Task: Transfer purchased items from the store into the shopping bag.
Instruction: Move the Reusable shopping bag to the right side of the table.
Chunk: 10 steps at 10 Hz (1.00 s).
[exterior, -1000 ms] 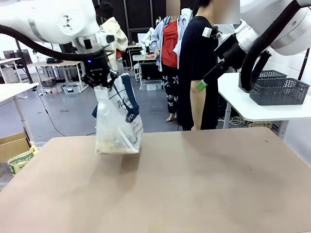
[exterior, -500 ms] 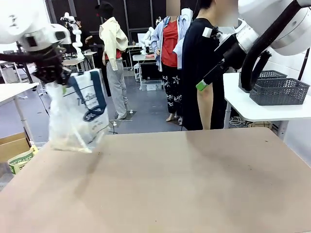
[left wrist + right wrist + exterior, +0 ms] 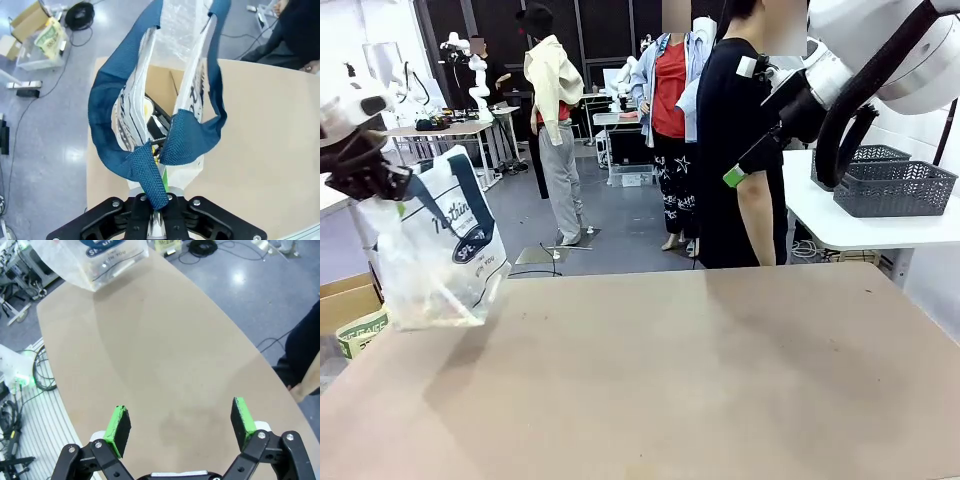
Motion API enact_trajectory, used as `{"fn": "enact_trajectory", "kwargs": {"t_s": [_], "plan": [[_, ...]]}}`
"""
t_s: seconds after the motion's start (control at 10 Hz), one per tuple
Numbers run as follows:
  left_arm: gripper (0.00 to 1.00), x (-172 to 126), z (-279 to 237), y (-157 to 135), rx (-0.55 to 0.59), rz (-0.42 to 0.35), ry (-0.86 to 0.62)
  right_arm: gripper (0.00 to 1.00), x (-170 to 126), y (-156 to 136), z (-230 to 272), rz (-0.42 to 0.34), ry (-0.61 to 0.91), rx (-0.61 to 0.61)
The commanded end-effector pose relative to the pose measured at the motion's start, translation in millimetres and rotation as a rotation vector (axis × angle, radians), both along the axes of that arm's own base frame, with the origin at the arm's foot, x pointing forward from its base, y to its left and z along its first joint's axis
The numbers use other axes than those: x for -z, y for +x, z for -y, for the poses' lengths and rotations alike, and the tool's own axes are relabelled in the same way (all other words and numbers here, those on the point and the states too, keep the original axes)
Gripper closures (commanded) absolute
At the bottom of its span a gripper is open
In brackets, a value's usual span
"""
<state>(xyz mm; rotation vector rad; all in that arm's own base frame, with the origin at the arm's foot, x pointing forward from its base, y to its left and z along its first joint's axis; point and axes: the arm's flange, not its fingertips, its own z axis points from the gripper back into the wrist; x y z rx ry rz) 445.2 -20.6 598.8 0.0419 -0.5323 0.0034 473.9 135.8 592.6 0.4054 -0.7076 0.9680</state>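
Observation:
The shopping bag [image 3: 438,250], clear plastic with navy strap handles, hangs tilted over the table's left edge. My left gripper [image 3: 378,185] is shut on its handles at the far left. In the left wrist view the navy straps [image 3: 150,175] run into my left gripper [image 3: 156,202], and the bag's mouth gapes below it. Inside lie purchased items, one yellow [image 3: 147,107] and one dark [image 3: 161,125]. My right gripper [image 3: 740,170] is raised high at the right, near the person. In its wrist view my right gripper [image 3: 181,422] stands open over bare table, with the bag [image 3: 95,260] far off.
A person in black [image 3: 730,150] stands at the table's far side. Two dark grey lattice baskets [image 3: 892,185] sit on a white side table at the right. A cardboard box [image 3: 345,300] and a yellow-green packet [image 3: 362,332] lie on the floor at the left.
My left arm has carried the bag leftward, from the table's left-middle out to its left edge. The right arm has not moved.

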Motion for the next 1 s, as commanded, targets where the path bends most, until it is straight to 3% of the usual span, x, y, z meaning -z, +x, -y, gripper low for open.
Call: {"fn": "enact_trajectory", "kwargs": {"t_s": [0.0,0.4,0.9], "plan": [[1.00,3,-26,-17,0.004,0.064,-0.027,0.00,3,-4,1,0.001,-0.014,-0.005],[1.00,39,-56,-31,-0.027,0.042,-0.056,0.00,3,-4,1,0.001,-0.014,-0.005],[1.00,66,-86,-55,-0.126,0.128,-0.155,0.00,3,-4,1,0.001,-0.014,-0.005]]}}
